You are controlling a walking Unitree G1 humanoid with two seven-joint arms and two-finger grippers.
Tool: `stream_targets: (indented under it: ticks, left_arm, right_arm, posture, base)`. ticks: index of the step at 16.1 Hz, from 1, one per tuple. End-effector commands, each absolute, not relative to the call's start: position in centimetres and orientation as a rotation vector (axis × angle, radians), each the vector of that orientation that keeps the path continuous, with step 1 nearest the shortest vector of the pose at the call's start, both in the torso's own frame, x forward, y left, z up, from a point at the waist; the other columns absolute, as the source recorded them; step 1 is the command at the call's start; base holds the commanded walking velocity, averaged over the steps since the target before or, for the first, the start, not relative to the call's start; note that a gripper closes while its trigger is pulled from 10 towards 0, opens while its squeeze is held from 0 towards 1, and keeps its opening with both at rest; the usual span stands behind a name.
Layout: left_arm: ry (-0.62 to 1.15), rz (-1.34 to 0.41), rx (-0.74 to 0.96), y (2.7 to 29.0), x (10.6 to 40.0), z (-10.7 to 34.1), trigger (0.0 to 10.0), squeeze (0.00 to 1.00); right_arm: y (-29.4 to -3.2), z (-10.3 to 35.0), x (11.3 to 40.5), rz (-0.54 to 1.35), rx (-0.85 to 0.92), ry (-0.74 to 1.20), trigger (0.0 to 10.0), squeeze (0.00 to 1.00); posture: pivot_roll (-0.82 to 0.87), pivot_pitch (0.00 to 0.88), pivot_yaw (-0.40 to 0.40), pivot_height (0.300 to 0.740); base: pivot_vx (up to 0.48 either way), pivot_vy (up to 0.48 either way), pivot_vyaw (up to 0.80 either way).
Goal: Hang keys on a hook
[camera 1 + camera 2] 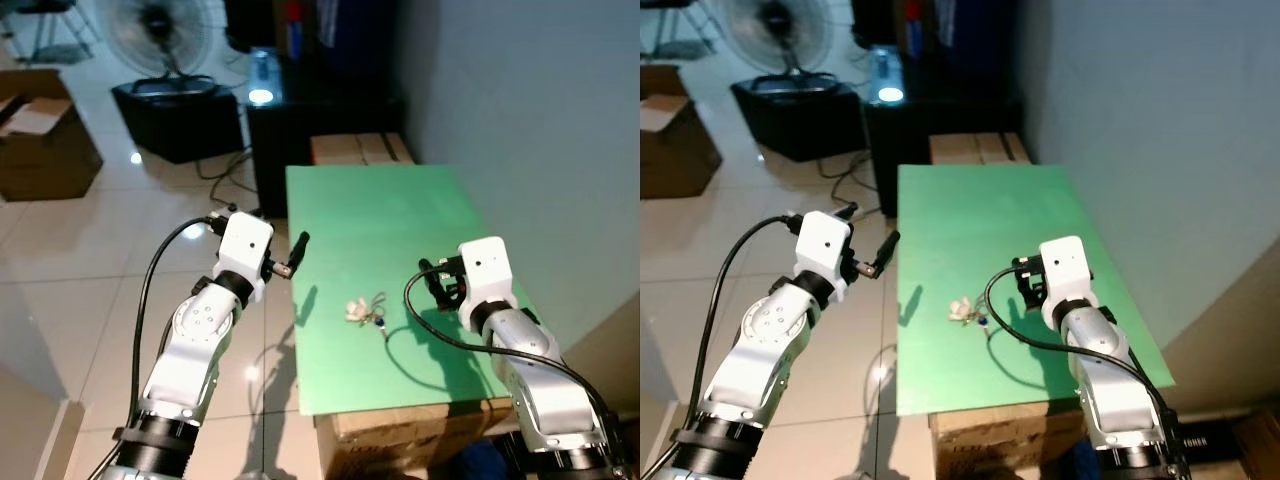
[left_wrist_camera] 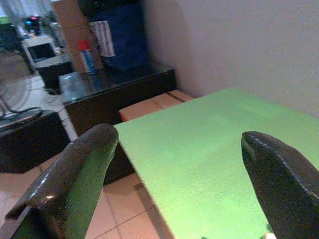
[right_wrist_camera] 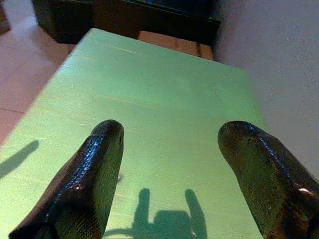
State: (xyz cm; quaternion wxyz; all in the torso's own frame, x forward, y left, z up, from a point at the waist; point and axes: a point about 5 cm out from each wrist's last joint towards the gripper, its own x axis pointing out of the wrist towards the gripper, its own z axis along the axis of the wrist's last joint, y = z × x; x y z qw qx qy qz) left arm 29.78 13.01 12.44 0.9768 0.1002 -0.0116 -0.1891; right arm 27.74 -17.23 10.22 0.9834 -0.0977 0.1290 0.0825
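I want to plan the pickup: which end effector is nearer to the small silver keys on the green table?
Right. The right end effector hovers over the green table, just beside the small silver keys. The left end effector hangs at the table's left edge, slightly farther.

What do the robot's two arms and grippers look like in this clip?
Both arms are silver-white, jointed shells with boxy white wrist blocks. A black cable loops along each. The left gripper and right gripper each carry two long, glossy black, round-tipped fingers. I see no markings.
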Motion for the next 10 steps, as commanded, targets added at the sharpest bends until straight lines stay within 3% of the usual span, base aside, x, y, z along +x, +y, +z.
stream_targets:
  ticks: [1,2,3,5,10]
  left_arm:
    - [-0.002,-0.405,0.229,13.1,29.6,12.2,10.0,0.00]
    - [0.044,-0.466,0.258,12.9,29.5,11.6,10.0,0.00]
    - [0.059,-0.500,0.271,12.8,29.4,11.4,10.0,0.00]
    - [0.082,-0.570,0.304,12.8,29.4,11.2,10.0,0.00]
    - [0.154,-0.731,0.357,13.0,28.1,11.3,10.0,0.00]
  right_arm:
    - [-17.5,10.2,27.9,0.165,-0.160,0.281,10.0,0.00]
    - [-17.4,9.7,28.2,0.190,-0.128,0.313,10.0,0.07]
    - [-17.3,9.2,28.5,0.211,-0.131,0.341,10.0,1.00]
    - [-16.8,7.7,29.6,0.283,-0.123,0.417,10.0,1.00]
    - [-14.2,5.2,32.3,0.548,-0.209,0.630,10.0,1.00]
  posture:
    - [-0.09,0.000,-0.006,0.718]
    - [-0.09,0.000,0.000,0.718]
    - [-0.09,0.000,0.005,0.718]
    - [-0.08,0.000,0.025,0.718]
    - [-0.04,0.098,0.026,0.718]
  base:
    - [0.000,0.000,0.00]
    - [0.000,0.000,0.00]
    - [0.000,0.000,0.00]
    - [0.000,0.000,0.00]
    - [0.000,0.000,0.00]
